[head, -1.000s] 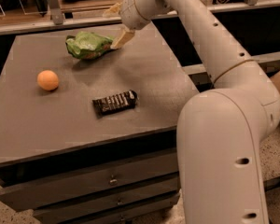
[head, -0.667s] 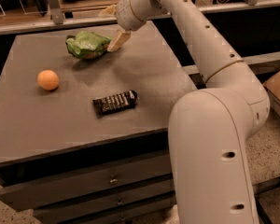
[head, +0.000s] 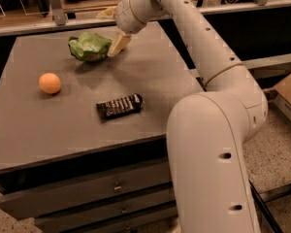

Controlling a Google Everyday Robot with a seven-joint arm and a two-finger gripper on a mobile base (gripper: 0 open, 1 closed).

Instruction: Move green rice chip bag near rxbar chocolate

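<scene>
A grey worktop (head: 150,76) is seen from above and in front, with drawers (head: 87,193) set into its near face. Three things are carried on it. The green chip bag (head: 89,46) is found at the far side, a little left of the middle, crumpled into a rounded heap, with a dark shadow cast on the surface just in front of it. It rests on the worktop.

The end effector (head: 119,42) is placed at the bag's right edge and appears to be touching it, its pale tip angled down and to the left. It is open, not clamped on the bag. It is carried by a white arm (head: 203,47) that reaches in over the far right corner of the worktop, bends at a large rounded joint and fills the right foreground.

The chocolate bar (head: 119,106) lies flat near the middle of the worktop towards the front, its black wrapper turned slightly off square. It is well apart from the bag. An orange ball (head: 50,83) is seen to the left, between bag and bar in depth and touching neither.

A speckled floor (head: 276,164) and part of a cardboard box (head: 288,93) are visible at the right.
</scene>
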